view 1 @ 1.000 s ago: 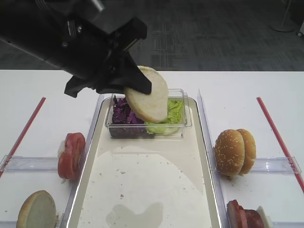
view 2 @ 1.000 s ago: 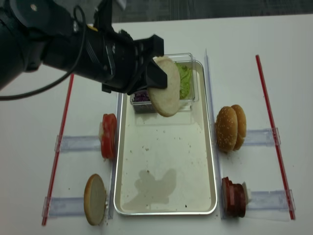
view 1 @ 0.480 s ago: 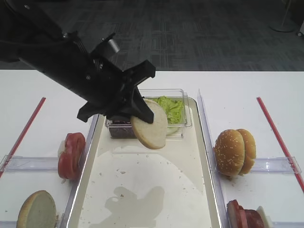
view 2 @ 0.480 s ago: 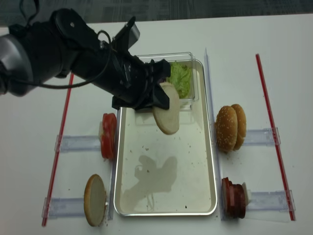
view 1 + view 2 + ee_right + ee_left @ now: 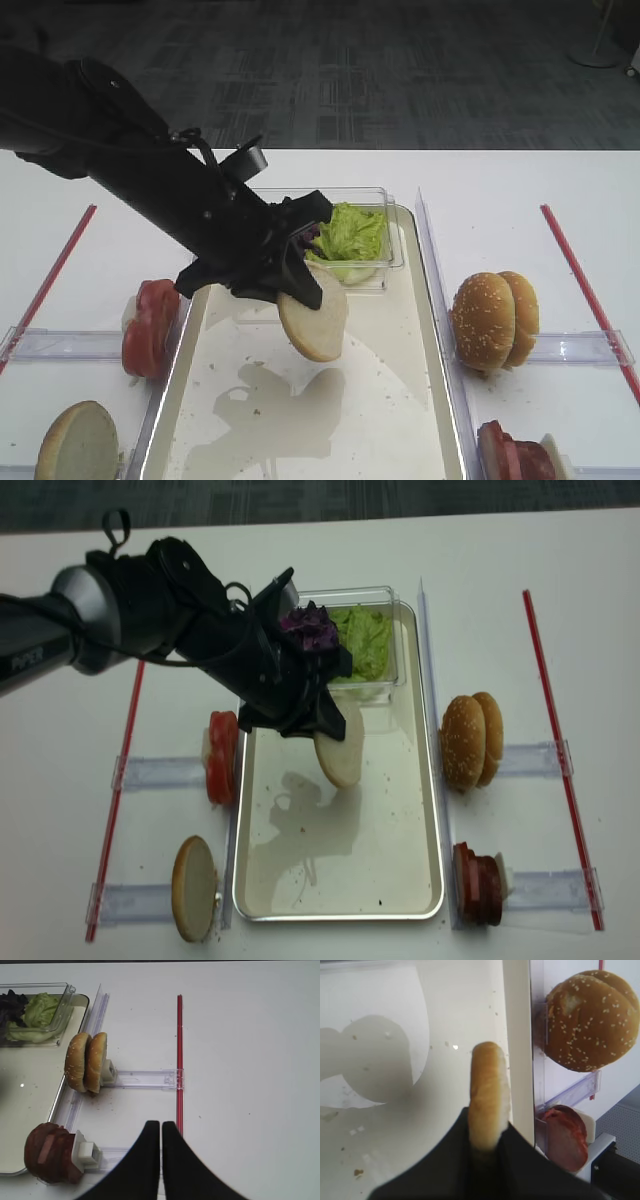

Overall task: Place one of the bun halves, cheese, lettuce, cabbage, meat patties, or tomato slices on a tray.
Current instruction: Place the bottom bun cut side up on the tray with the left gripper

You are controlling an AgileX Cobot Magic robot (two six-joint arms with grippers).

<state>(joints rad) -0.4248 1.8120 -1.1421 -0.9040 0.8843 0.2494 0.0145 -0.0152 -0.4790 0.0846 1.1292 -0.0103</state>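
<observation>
Left gripper was clamped on the bun half, held on edge, long axis near vertical, hanging below the jaws just above the tray middle, not touching; drop is straight down. Right gripper was part open, empty, parked far right

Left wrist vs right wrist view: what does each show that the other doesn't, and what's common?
Left wrist only: the left gripper shut on a plain bun half, held on edge over the tray.
Right wrist only: the part-open right gripper over bare table, a red strip, and a clear tub with lettuce and cabbage.
Both: sesame buns, meat patties, tray edge.
</observation>
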